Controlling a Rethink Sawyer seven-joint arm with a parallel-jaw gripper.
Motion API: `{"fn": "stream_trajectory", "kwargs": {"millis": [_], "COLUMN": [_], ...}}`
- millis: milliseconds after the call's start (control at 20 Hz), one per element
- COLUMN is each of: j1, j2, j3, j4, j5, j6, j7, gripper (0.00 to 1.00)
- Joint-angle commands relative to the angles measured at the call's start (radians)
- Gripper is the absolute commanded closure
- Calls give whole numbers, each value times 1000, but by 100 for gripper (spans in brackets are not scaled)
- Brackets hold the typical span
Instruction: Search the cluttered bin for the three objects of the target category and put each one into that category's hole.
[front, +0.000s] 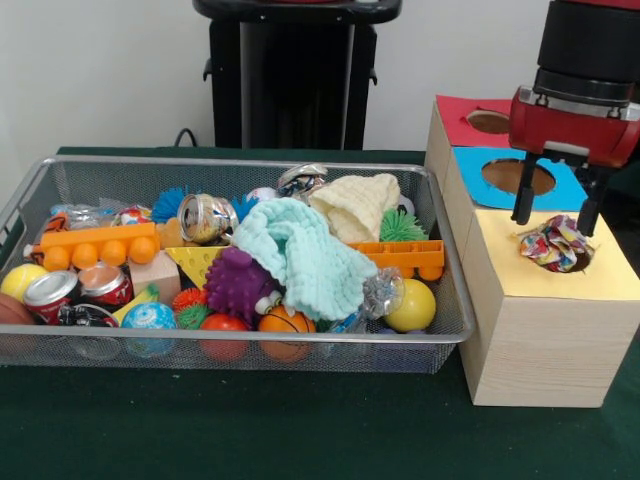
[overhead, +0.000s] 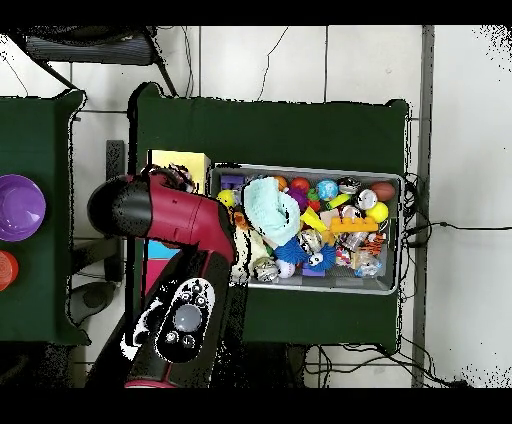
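Gripper (front: 553, 213) hangs with jaws open, directly above the wrapper (front: 555, 245) resting at the yellow box's (front: 560, 300) hole; the bin (front: 250, 165) lies well aside.

Cluttered bin (front: 440, 262): silver wire mesh with a smooth, rounded metal rim; contents include a soft, waffle-textured mint cloth (front: 300, 250), a cream knitted cloth (front: 358, 202), glossy metal cans (front: 207, 217), matt orange plastic bricks (front: 95, 243), a knobbly purple rubbery ball (front: 238, 282) and a smooth, shiny yellow ball (front: 412, 306). Boxes at right: pale, matt unfinished wood, faced on top with flat red (front: 455, 118), blue (front: 565, 190) and yellow paper (front: 520, 272), a crinkled patterned wrapper lying on the yellow one. Table cover (front: 250, 425): dark green matt cloth; gripper (front: 554, 212) housing glossy red plastic with matt black fingers.
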Motion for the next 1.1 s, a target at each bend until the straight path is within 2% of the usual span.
{"fn": "stream_trajectory", "kwargs": {"millis": [50, 250, 400, 550, 850, 1100], "j1": [-40, -45, -30, -44, -28, -35], "j2": [23, 21, 32, 3, -30, -60], "j3": [72, 72, 29, 41, 40, 49], "j4": [94, 91, 71, 86, 99, 72], "j5": [41, 45, 44, 56, 76, 89], "j6": [177, 207, 192, 223, 251, 254], "j7": [265, 275, 310, 308, 334, 324], "gripper": [0, 0, 0, 0, 0, 0]}}
